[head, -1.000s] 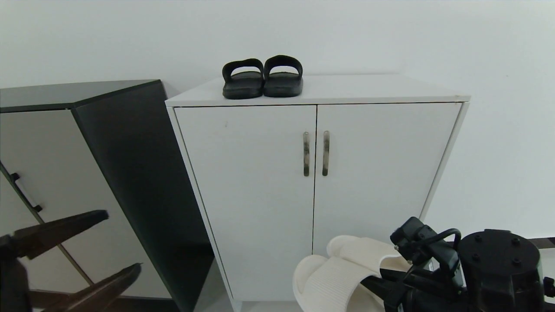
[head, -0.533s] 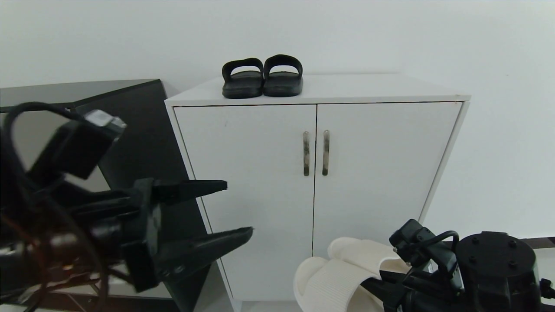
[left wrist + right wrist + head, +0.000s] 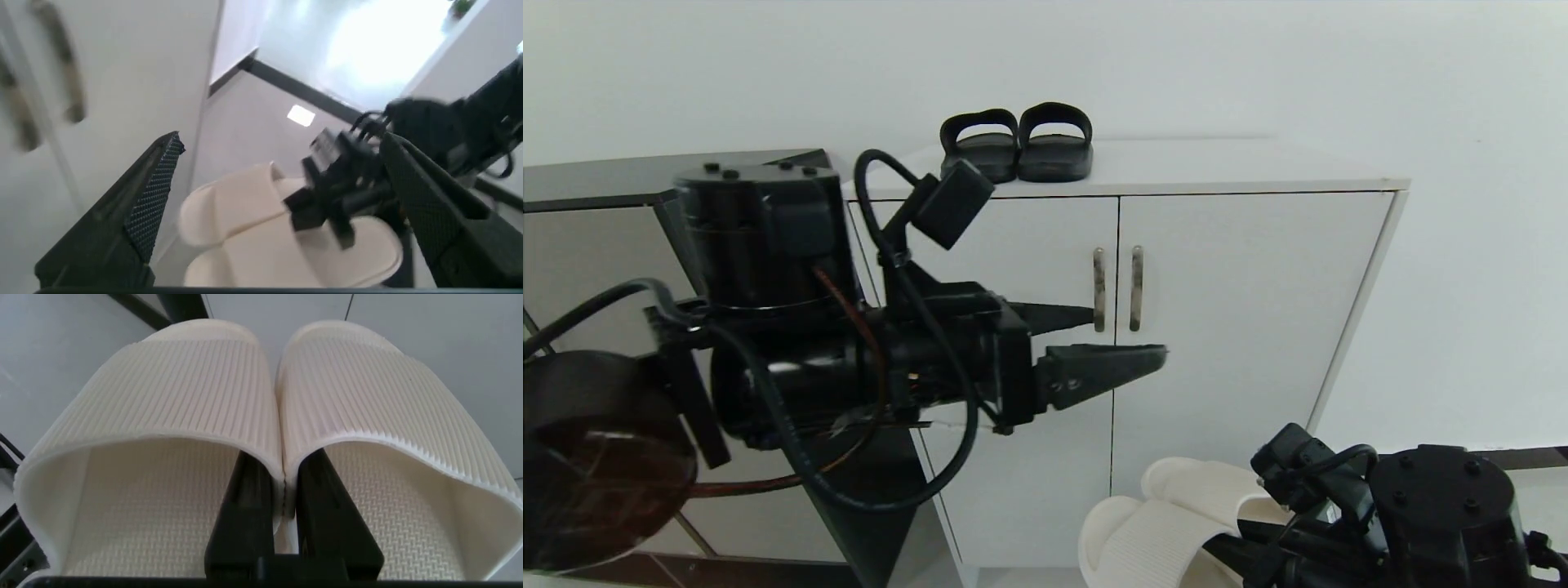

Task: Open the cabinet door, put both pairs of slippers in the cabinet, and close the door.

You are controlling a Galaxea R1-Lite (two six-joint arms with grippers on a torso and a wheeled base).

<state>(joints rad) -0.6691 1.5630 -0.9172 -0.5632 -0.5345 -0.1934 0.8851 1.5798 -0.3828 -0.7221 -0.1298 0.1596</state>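
Far left there's a glossy black cabinet with a grey front panel (image 3: 596,269), standing right up beside the white two-door cabinet (image 3: 1217,167). The left gripper (image 3: 1128,333) is held out level in front of the white one, fingers spread apart with nothing between them. In the head view its upper fingertip lines up with the bottom end of the metal bar handle (image 3: 1099,286) on the left door (image 3: 1045,237). The lower fingertip sits just under the matching handle (image 3: 1136,286) on the right door (image 3: 1241,327). Honestly can't tell if it's touching either handle. Both doors are shut, and the seam between them is straight and tight.

On top of the white cabinet, over toward its left side, sits the pair of black rubber slide slippers (image 3: 1016,151). They're side by side and touching, with the strap ends toward the wall.

Down at the lower right is the pair of cream ribbed foam slippers (image 3: 188,400), and the right gripper (image 3: 283,461) is clamped on them. One black finger runs under each strap, and the inner walls of the two slippers are squeezed together between the fingers. The pair is held above the pale floor (image 3: 270,82), near the bottom of the right door, toes pointing at the cabinet. I can't tell whether the toes touch the door.
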